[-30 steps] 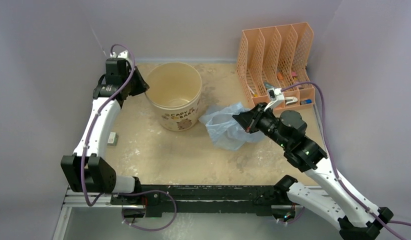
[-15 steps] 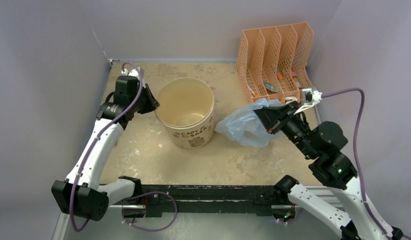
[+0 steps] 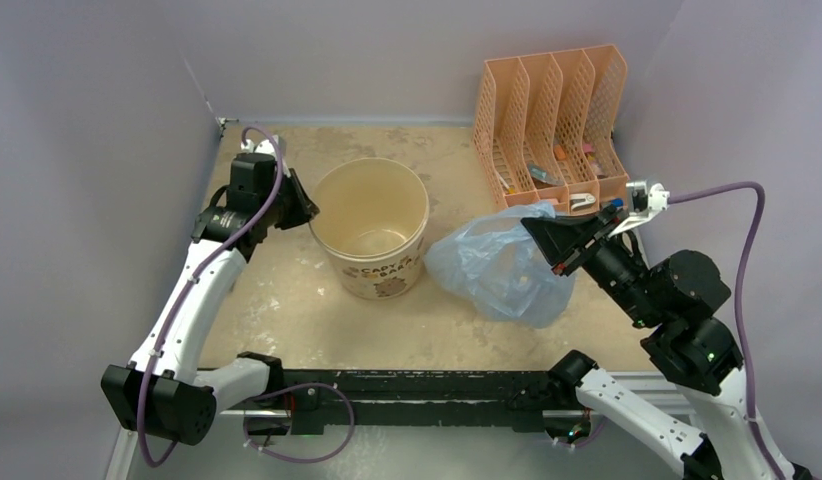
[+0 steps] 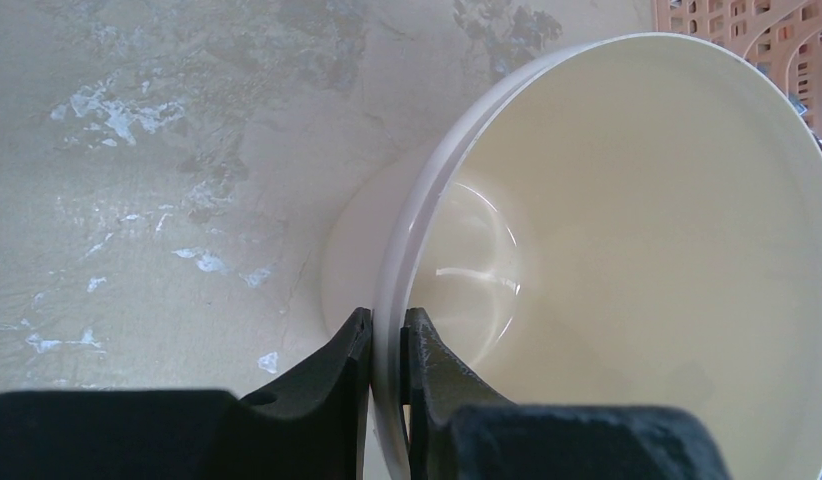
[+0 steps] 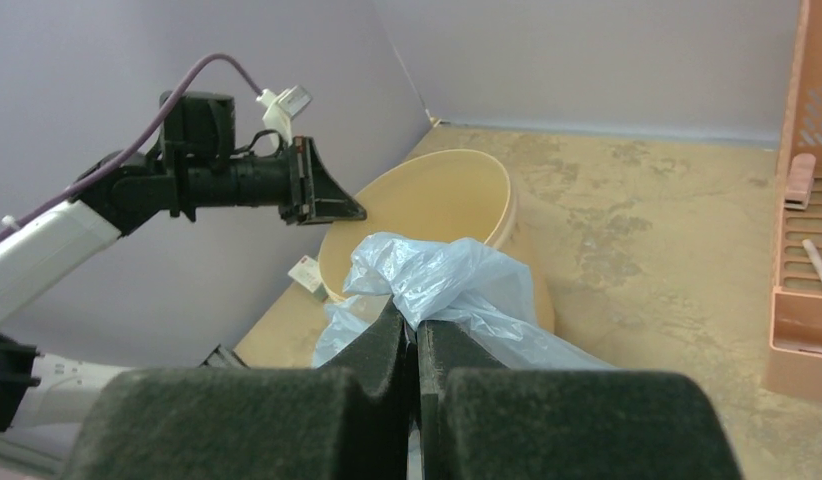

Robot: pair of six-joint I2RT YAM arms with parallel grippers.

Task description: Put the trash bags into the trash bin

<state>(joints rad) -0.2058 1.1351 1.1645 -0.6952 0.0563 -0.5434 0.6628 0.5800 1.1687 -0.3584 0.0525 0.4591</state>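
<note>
The right gripper [image 3: 543,238] has its jaws shut tight on a gathered fold of the trash bag [image 3: 502,275]. In the right wrist view the two dark fingers meet with no gap at the right gripper's tips [image 5: 415,325]. The crinkled pale-blue film of the bag [image 5: 437,285] bunches up just above and ahead of them and spills down on both sides. The bag is held up off the table [image 3: 287,300]. It sits between the trash bin [image 3: 372,215] and the right arm, just beside the bin's right wall and not over its mouth.

From above, the bag hangs from its pinched upper right corner. Its long axis slopes down and to the left, with the loose wide end pointing toward the bin. The bin stands upright with its mouth open to the camera. The left gripper [image 3: 305,208] is clamped on its left rim. In the left wrist view, the left gripper [image 4: 385,335] has one finger outside the wall and one inside, with the rolled rim [image 4: 427,190] between them.

Whether the bag's lowest fold touches the table cannot be told. The bag hides the near side of the bin [image 5: 457,190] in the right wrist view, and no lettering on the film is legible. The left wrist view cuts off the bin's right edge. The orange file organizer [image 3: 552,120] stands at the far right.
</note>
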